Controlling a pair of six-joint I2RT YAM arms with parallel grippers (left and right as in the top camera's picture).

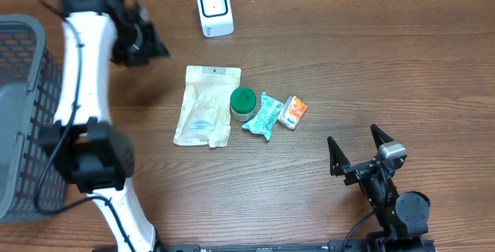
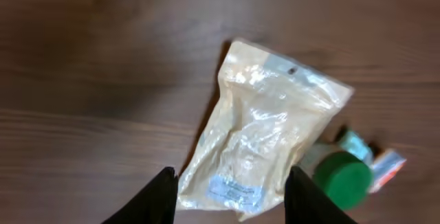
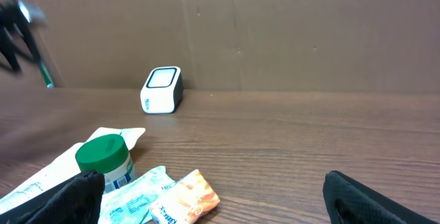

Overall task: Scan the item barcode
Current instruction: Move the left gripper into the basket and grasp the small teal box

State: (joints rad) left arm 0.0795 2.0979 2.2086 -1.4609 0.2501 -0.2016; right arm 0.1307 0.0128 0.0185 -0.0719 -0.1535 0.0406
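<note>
A tan plastic pouch (image 1: 207,105) lies flat on the wooden table, and shows in the left wrist view as the pouch (image 2: 265,131) far below the fingers. Next to it stand a green-lidded jar (image 1: 243,102), a teal packet (image 1: 263,116) and an orange packet (image 1: 292,111). The white barcode scanner (image 1: 214,9) stands at the back of the table. My left gripper (image 1: 147,43) hovers above the table left of the pouch, open and with nothing between its fingers. My right gripper (image 1: 353,142) rests open near the front right, pointing toward the items.
A grey mesh basket (image 1: 23,113) stands at the table's left edge, beside the left arm. A cardboard wall (image 3: 275,25) closes off the back behind the scanner (image 3: 161,90). Bare wood lies between the right gripper (image 3: 213,183) and the orange packet (image 3: 185,198).
</note>
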